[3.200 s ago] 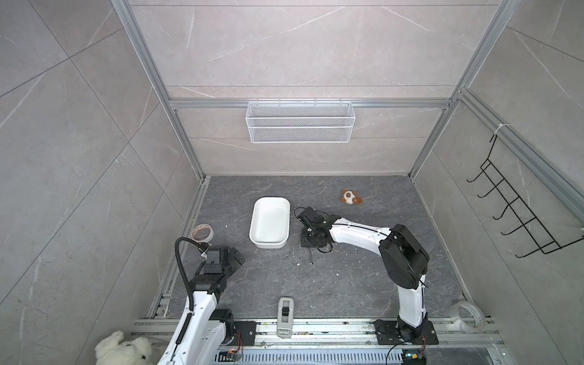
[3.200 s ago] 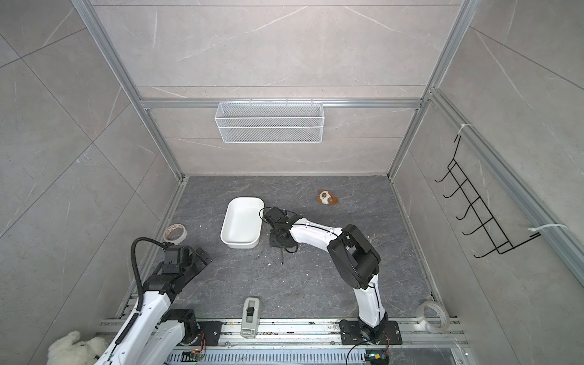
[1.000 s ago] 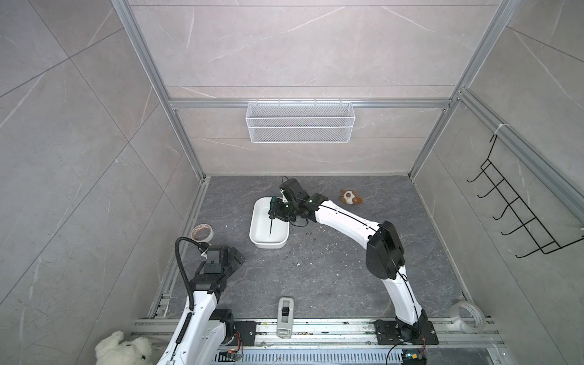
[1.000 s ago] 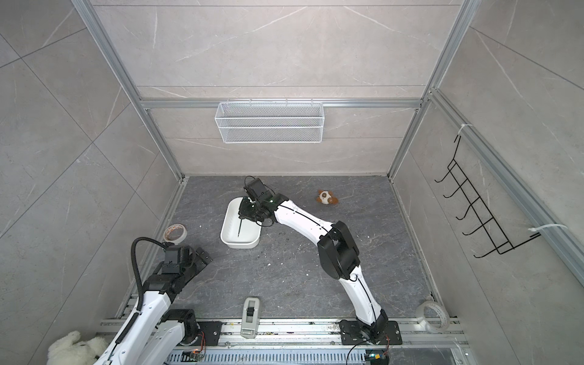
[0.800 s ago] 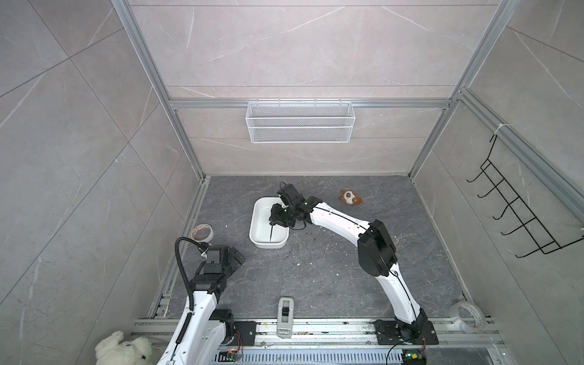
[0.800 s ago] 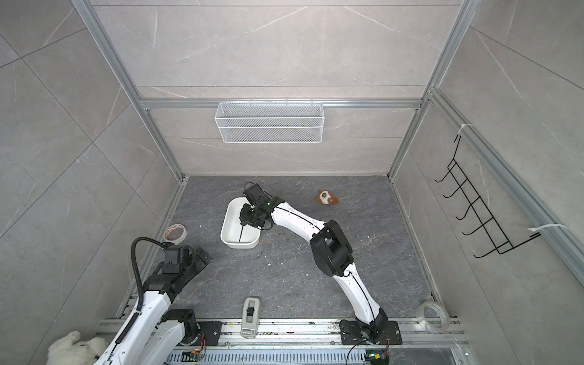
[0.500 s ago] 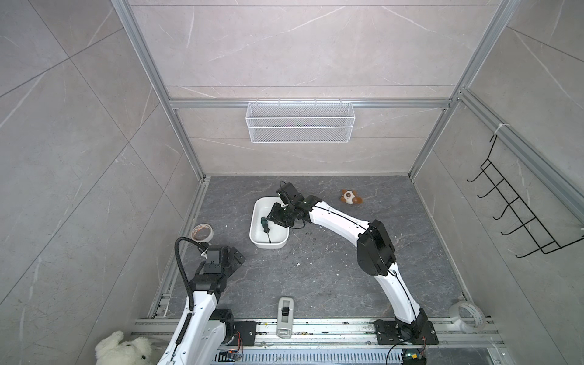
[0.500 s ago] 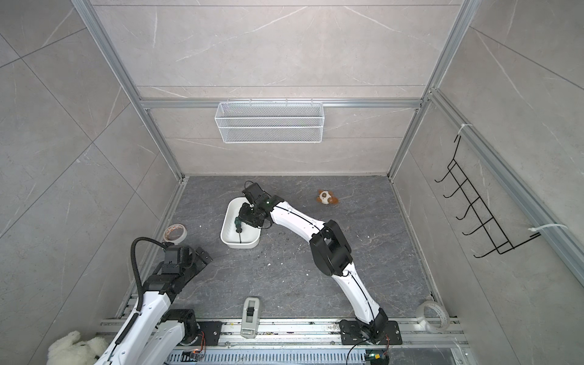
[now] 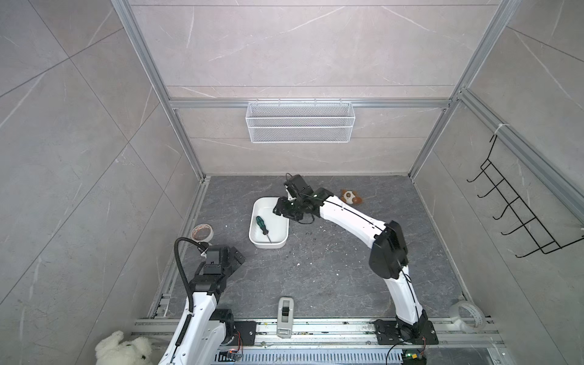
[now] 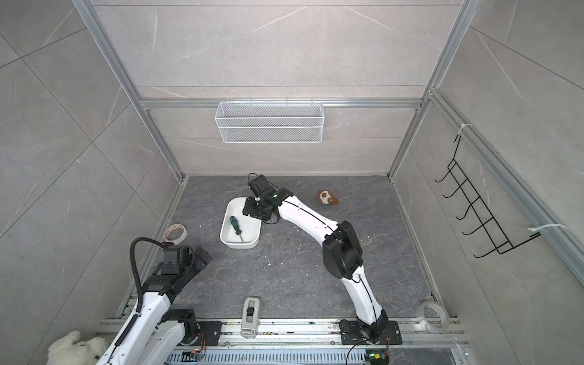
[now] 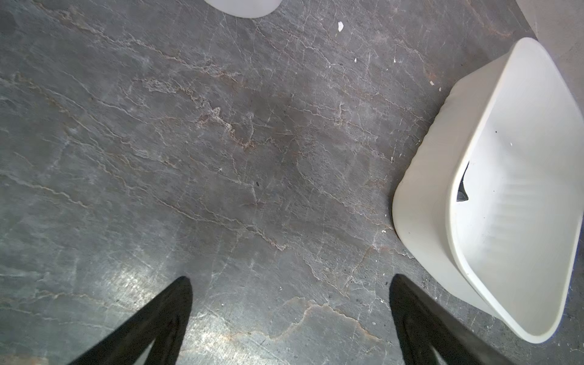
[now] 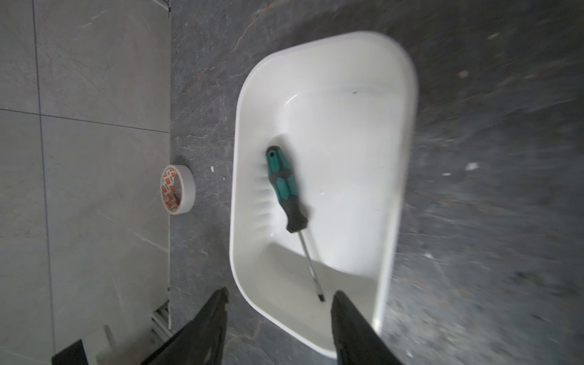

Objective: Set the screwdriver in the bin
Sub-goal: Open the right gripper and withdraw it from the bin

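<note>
The screwdriver point(image 9: 262, 225) lies in the bin point(image 9: 268, 245); right claw point(image 12: 279, 294) hovers over it, parted and empty; left claw point(image 11: 289, 281) wide, empty.

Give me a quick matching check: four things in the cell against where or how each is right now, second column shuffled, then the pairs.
Things
1. screwdriver
2. tape roll
3. brown toy
4. right gripper

Place or state
A. open, over the bin's far end
B. left of the bin, by the side wall
C. lying inside the bin
D. right of the bin, near the back wall

Pairs: 1-C, 2-B, 3-D, 4-A
</note>
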### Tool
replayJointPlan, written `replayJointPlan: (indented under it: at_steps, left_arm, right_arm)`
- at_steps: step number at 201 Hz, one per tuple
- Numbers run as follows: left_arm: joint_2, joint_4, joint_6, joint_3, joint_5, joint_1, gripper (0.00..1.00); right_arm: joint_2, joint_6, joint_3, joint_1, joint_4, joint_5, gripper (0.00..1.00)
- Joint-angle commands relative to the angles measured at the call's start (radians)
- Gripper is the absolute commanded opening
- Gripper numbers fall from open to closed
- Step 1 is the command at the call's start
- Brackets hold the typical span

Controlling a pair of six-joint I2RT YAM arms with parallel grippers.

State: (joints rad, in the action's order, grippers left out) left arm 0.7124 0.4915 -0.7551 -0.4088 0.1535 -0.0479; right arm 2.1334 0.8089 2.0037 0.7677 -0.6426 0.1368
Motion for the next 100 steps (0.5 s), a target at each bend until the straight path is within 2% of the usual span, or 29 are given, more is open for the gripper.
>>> replayJointPlan:
  at_steps: [1,25,42,62,82,100]
  left_arm:
    - [-0.002,-0.025,0.008,0.003,-0.014,-0.001,1.0]
    - [-0.004,-0.037,0.01,0.008,-0.024,-0.001,1.0]
    - [-0.01,-0.038,0.01,0.009,-0.022,-0.001,1.0]
    - [-0.016,-0.042,0.009,0.013,-0.019,-0.001,1.0]
    - [-0.013,-0.052,0.005,0.02,-0.017,-0.001,1.0]
    - [-0.003,-0.07,0.001,0.028,-0.026,-0.001,1.0]
  right_arm:
    - [-0.272,-0.192,-0.192,-0.043,-0.05,-0.24,0.59]
    - [-0.588,-0.287,-0.579,-0.082,0.076,-0.495,0.67]
    - [-0.831,-0.332,-0.895,-0.091,0.198,-0.729,0.72]
    - [-1.059,-0.4,-1.283,-0.096,0.455,-0.979,0.76]
    - [-1.162,-0.564,-1.517,-0.103,0.742,-1.026,0.77]
    - [-1.134,-0.656,-1.541,-0.112,0.816,-1.069,0.77]
